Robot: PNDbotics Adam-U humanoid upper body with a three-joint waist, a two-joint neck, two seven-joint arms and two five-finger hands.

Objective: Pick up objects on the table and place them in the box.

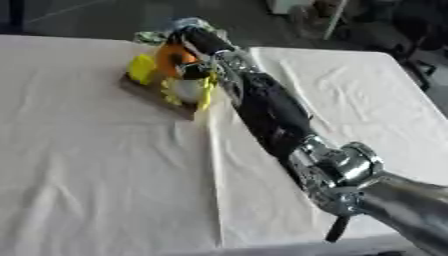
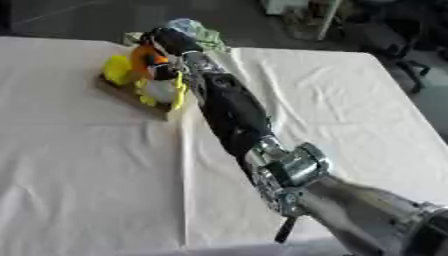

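One robot arm (image 1: pixel 271 115) reaches over one white-clothed worktop (image 1: pixel 96 170). One low brown box (image 1: pixel 157 97) holds several yellow pieces (image 1: pixel 142 69), one orange item (image 1: pixel 171 55) and one white item (image 1: pixel 188 89).

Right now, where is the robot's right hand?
In both eye views the right hand is stretched to the far left-centre of the table, over the box of yellow and orange items.

White cloth-covered table (image 1: pixel 105 170) filling most of view, dark floor (image 1: pixel 87 17) from 11 to 1 o'clock, dim furniture (image 2: pixel 398 35) at 2 o'clock
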